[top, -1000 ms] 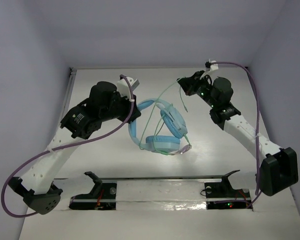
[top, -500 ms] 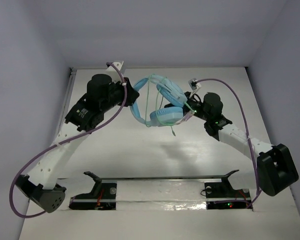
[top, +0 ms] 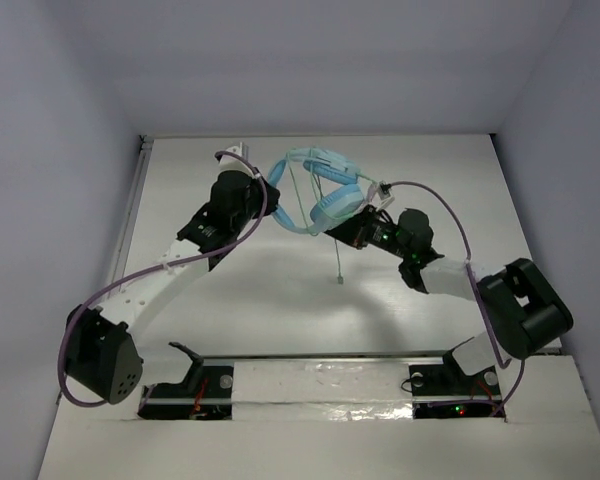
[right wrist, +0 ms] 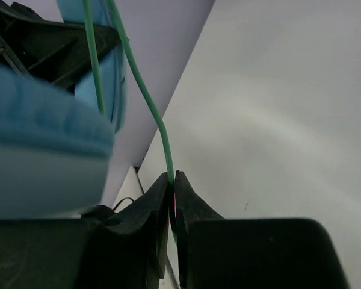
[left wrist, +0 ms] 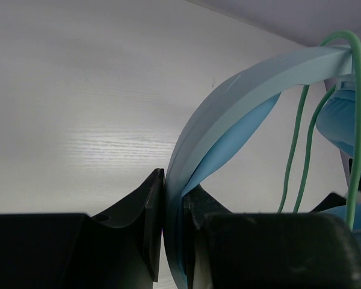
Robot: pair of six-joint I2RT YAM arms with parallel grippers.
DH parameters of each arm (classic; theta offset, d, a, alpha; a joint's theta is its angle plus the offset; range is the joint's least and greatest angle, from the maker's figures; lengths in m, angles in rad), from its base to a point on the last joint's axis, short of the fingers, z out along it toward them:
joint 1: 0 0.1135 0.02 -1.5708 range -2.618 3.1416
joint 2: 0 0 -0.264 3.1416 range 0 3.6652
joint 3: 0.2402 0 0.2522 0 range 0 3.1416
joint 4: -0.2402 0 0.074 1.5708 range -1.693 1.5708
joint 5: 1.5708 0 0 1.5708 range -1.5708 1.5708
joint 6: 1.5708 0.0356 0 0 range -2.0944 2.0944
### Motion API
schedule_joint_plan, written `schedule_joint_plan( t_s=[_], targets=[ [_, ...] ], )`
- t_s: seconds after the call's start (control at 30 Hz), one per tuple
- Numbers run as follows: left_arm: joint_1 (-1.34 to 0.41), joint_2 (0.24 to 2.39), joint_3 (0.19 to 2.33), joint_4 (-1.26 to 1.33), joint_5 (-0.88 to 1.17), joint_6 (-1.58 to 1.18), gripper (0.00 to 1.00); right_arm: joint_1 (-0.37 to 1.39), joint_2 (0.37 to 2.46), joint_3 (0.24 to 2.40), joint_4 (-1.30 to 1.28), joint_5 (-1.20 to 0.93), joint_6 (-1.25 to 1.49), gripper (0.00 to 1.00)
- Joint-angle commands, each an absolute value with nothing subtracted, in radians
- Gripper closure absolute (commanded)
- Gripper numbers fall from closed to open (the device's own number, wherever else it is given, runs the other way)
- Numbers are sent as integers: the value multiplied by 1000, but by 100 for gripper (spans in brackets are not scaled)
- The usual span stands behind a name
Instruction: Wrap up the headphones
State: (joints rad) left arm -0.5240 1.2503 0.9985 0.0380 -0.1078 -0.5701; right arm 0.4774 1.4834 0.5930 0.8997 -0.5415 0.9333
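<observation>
Headphones (top: 325, 185), light blue: one pair, at the far middle of the desk (top: 260, 300), seemingly lifted off it between the two arms. One band (left wrist: 240, 84), clamped in the left pincer (left wrist: 173, 180). Two earcups (top: 338, 205), the farther one partly hidden. One pale-green cable (right wrist: 145, 96), draped over the band in two visible strands and nipped tight in the right pincer (right wrist: 172, 179). One plug (top: 337, 283), dangling below the earcups at the cable's free end.

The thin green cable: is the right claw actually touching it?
Touching. The right wrist view shows the right claw shut on the cable, which emerges pinched between its fingertips.
</observation>
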Motion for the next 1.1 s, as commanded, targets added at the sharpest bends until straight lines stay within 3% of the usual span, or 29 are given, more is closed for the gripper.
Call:
schedule_joint_plan(
  t_s=[0.0, 0.07, 0.2, 0.4, 0.47, 0.77, 1.07],
  targets=[
    [-511, 1258, 1011, 356, -222, -701, 100, 485, 1526, 555, 1061, -572, 1011, 87],
    [-511, 1284, 1003, 382, -230, -704, 100, 494, 1554, 531, 1106, -583, 1037, 80],
    [-511, 1365, 1006, 432, -221, -724, 100, 494, 1636, 494, 1215, -595, 1072, 81],
    [-511, 1468, 1017, 443, -247, -697, 100, 494, 1666, 462, 1204, -568, 1068, 90],
    [-511, 1491, 1019, 442, -262, -672, 100, 494, 1660, 457, 1178, -549, 1045, 98],
    [-511, 1601, 1023, 410, -233, -594, 100, 494, 1548, 504, 812, -413, 893, 100],
    [-557, 1670, 1035, 400, -334, -551, 100, 552, 1437, 643, 451, -460, 804, 97]
  ],
)
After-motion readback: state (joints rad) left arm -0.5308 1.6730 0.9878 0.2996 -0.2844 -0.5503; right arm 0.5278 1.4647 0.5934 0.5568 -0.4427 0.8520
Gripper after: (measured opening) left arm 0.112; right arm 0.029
